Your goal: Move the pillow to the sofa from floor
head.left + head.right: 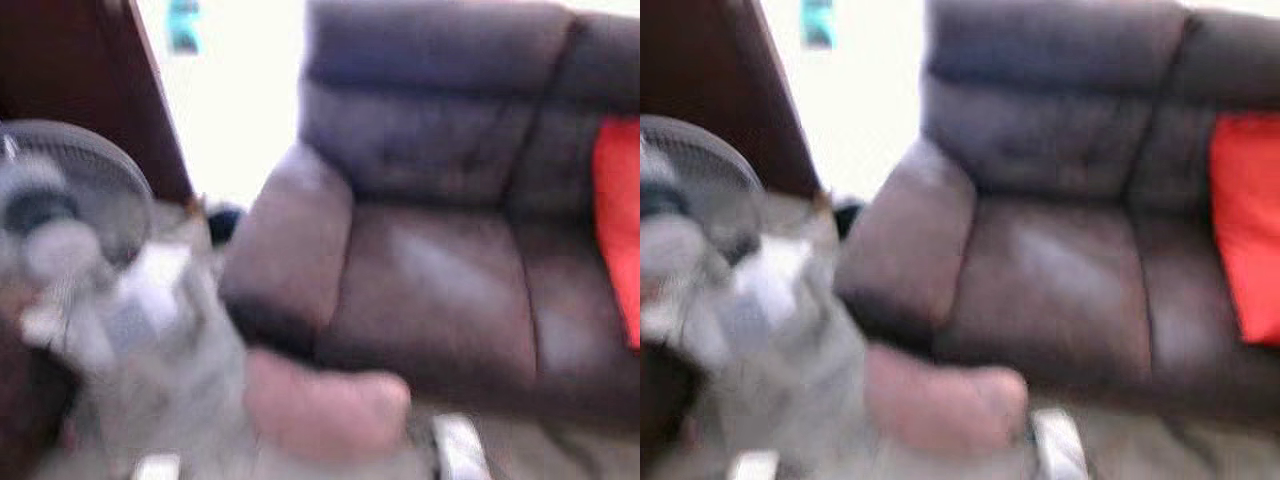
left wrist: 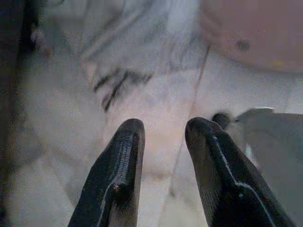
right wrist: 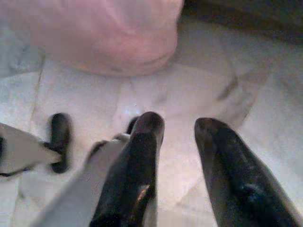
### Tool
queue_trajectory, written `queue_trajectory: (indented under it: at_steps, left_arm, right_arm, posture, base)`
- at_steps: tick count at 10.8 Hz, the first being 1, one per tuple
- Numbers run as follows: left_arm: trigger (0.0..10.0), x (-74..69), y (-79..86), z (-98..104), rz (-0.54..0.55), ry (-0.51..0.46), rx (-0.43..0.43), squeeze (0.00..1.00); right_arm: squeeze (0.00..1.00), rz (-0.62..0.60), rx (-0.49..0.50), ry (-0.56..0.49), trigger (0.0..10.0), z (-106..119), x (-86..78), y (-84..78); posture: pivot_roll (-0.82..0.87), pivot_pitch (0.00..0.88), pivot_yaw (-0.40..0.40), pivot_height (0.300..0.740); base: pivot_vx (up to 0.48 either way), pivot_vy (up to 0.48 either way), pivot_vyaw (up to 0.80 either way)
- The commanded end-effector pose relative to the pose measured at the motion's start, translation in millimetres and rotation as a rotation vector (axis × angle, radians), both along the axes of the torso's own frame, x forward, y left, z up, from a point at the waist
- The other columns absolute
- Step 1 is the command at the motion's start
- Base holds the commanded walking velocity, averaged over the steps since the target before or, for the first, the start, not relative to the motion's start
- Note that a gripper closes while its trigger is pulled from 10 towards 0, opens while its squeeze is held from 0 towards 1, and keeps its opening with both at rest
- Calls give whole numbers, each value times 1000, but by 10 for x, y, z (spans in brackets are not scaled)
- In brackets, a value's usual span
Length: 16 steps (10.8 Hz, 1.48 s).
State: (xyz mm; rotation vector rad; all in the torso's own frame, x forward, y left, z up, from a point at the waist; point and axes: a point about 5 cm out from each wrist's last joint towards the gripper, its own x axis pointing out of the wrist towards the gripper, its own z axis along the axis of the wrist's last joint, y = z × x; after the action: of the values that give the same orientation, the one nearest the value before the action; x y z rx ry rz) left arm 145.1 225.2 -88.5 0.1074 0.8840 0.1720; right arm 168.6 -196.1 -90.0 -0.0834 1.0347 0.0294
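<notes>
One soft pink pillow [image 1: 325, 408] on pale marble floor [image 3: 199, 99] before dark brown leather sofa [image 1: 440, 250], left gripper [image 2: 163, 130] and right gripper [image 3: 179, 126] both slightly parted, holding nothing.

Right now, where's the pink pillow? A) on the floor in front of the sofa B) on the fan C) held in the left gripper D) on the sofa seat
A: the pink pillow lies on the pale floor below the sofa seat, ungripped.

The left gripper [image 2: 163, 137] hangs over pale marble floor [image 2: 61, 118], fingers apart, with the pink pillow [image 2: 255, 33] beyond.
</notes>
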Motion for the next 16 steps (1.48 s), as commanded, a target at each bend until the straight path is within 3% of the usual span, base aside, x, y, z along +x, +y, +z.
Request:
queue_trajectory:
  at_steps: [1, 4, 6, 10, 14, 16]
  left_arm:
    - [10000, -36, 50, -5, -2, 17, 20, 0]
    - [10000, 9, 27, 9, -7, 2, 29, 0]
    - [10000, 32, 15, 12, -13, 3, 24, 0]
    - [10000, 82, 5, 27, -17, -3, 22, 0]
    - [10000, 83, -19, 18, -19, 7, 13, 0]
    - [10000, 76, -23, 13, -17, 12, 12, 0]
  right_arm:
    - [0, 25, 23, -18, 10000, 14, 62, 113]
    - [0, 29, 29, -24, 10000, 17, 73, 133]
    - [0, 28, 11, -17, 10000, 23, 46, 5]
    - [0, 15, 14, -27, 10000, 53, 82, -74]
    - [0, 41, 23, -31, 10000, 48, 82, -31]
    - [0, 53, 40, -29, 10000, 8, 21, 74]
  posture:
    - [159, 121, -14, 740]
    - [165, 139, -22, 740]
    - [162, 148, -21, 740]
    - [160, 159, -19, 740]
    - [162, 158, -20, 740]
    - [163, 150, -20, 740]
  base:
    - [0, 360, 0]
    - [0, 0, 0]
    - [0, 0, 0]
    - [0, 0, -305]
    - [0, 0, 0]
    - [0, 0, 616]
